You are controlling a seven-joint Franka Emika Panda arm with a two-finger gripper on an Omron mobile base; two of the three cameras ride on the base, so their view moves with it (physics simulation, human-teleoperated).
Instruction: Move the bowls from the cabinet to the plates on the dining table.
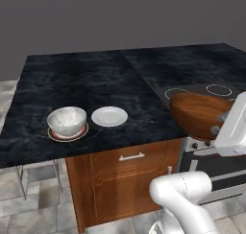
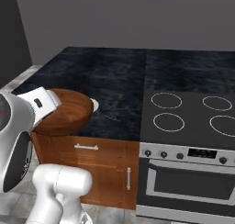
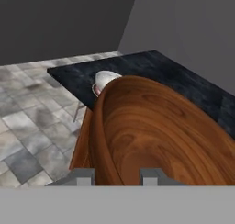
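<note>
Gripper is closed on the rim of the reddish-brown bowl, one finger seen inside the wall and one outside in the hand view. Bowl is held tilted above the front edge of the dining table, right of the white plate. Marbled bowl on the orange-red plate, left of the white plate, is shown whole in the left base view. Stove with four burner rings is shown partly in the right base view, right of the table.
</note>
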